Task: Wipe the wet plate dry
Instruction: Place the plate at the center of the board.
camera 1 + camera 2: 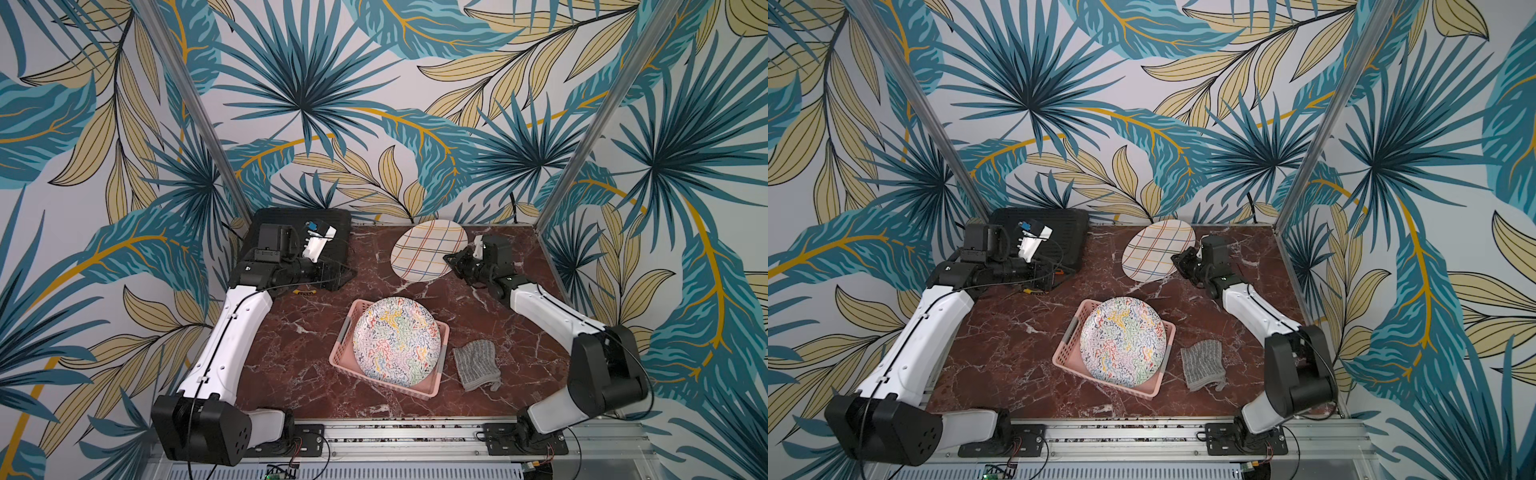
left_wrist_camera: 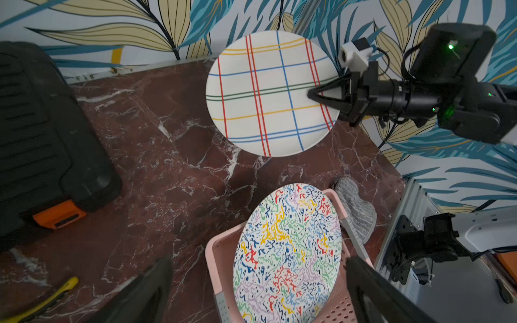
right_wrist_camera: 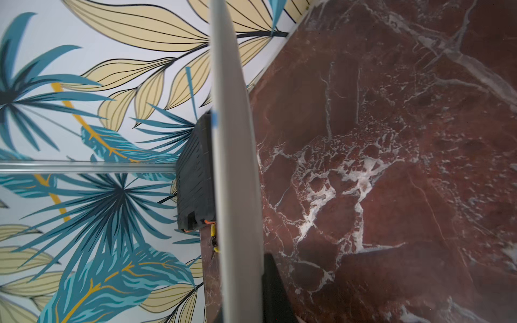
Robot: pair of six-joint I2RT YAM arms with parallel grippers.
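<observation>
Nearest, on the bench (image 1: 291, 332), a pink basket (image 1: 344, 332) holds a squiggle plate (image 1: 397, 338) that leans across it. A grey cloth (image 1: 476, 363) lies crumpled just beside the basket on the right arm's side, with nothing touching it. Farther back, the left end effector (image 2: 258, 263) hangs over the bench, jaws spread wide and holding nothing. Toward the far edge, the right end effector (image 1: 449, 259) is clamped on the rim of the checked plate (image 1: 428, 249), which stands tilted. I cannot tell whether its lower rim touches the bench. A black case (image 1: 286, 215) sits in the far left corner.
</observation>
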